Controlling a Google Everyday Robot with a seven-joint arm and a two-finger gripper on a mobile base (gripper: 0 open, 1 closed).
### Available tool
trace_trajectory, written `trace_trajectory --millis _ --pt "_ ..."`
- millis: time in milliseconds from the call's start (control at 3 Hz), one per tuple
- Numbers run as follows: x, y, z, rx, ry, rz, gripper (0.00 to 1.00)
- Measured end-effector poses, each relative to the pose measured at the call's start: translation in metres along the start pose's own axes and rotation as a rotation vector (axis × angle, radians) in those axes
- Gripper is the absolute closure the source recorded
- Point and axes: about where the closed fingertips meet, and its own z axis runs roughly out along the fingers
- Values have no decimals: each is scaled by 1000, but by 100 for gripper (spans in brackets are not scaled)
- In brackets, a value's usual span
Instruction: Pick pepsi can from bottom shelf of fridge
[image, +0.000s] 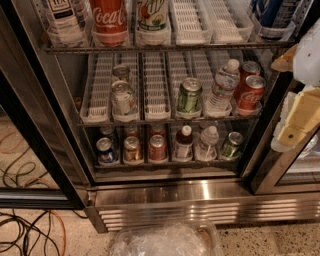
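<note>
The pepsi can (105, 150) is a small blue can with a silver top. It stands at the left end of the bottom shelf (165, 164) of the open fridge (200, 197). To its right on the same shelf stand an orange-brown can (132, 148) and a red can (157, 147). My gripper (296, 117), white and pale yellow, hangs at the right edge of the view. It is outside the fridge, in front of the black door frame, far to the right of the pepsi can and above its level.
The bottom shelf also holds a dark bottle (183, 144), a water bottle (206, 144) and a green can (231, 145). The middle shelf holds cans and a water bottle. A clear plastic bin (165, 241) sits on the floor below. Cables (30, 235) lie at the left.
</note>
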Motion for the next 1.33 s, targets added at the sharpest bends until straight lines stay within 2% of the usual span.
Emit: trace_trajectory --millis 333,667,1000,1333 --pt "-9 2 6 6 -100 20 0" --pt "-24 11 18 24 -262 59 0" --pt "-38 22 33 65 -419 114 0" --pt "-52 32 51 108 -557 204 0"
